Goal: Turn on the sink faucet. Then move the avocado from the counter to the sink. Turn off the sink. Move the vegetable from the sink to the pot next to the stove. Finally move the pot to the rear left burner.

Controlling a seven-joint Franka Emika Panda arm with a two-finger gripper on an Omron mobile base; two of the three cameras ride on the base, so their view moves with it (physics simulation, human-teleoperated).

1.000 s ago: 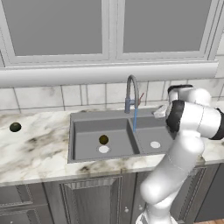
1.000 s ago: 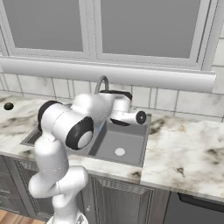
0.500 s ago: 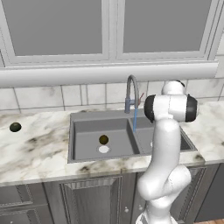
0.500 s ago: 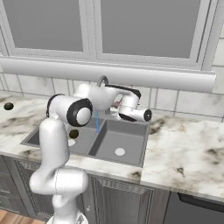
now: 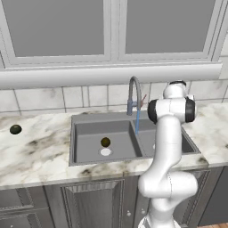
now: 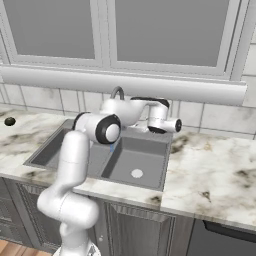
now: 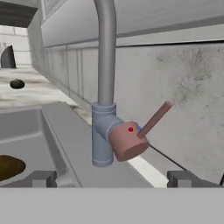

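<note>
Spread fingers closing in on the faucet lever, water running

The gripper [image 7: 112,179] stands fully open and empty, its fingertips [image 7: 41,178] still short of the base of the sink faucet [image 7: 105,83], the raised lever [image 7: 155,119] just beyond. The avocado [image 5: 105,142] lies in the left basin of the sink [image 5: 84,122] beside the drain. Risk: a finger slides past the thin lever and shoves the tap body, leaving the stream [image 5: 137,122] on.
</note>
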